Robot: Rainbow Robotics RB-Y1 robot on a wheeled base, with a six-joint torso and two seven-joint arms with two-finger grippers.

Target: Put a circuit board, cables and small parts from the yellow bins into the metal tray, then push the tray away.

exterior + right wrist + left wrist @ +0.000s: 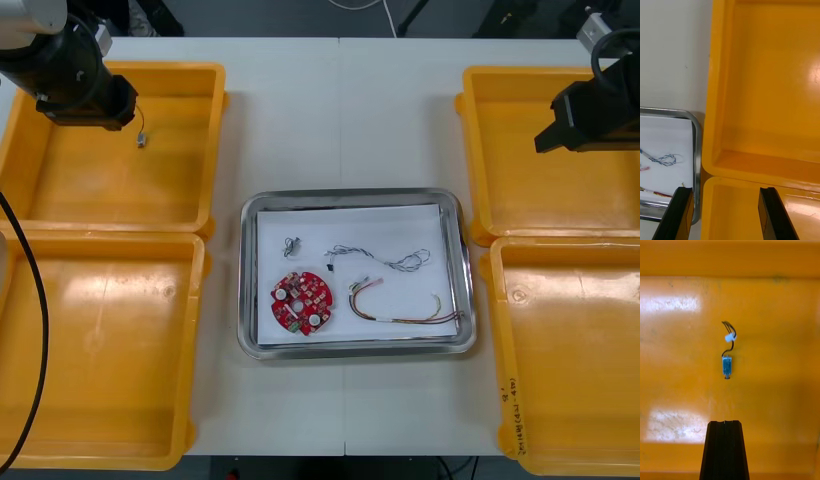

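The metal tray, white inside, lies at the table's middle. It holds a round red circuit board, a small metal part, a twisted blue and white cable and a red and yellow cable. My left arm hangs over the far left yellow bin. Its gripper is shut on nothing. A small metal part with a black wire lies on the bin floor just ahead of the fingers, apart from them. My right gripper stands open above the wall between the two right bins.
The near left bin, the far right bin and the near right bin show bare floors. The tray's right rim lies close to the right bins' walls. Bare table stretches beyond the tray's far side.
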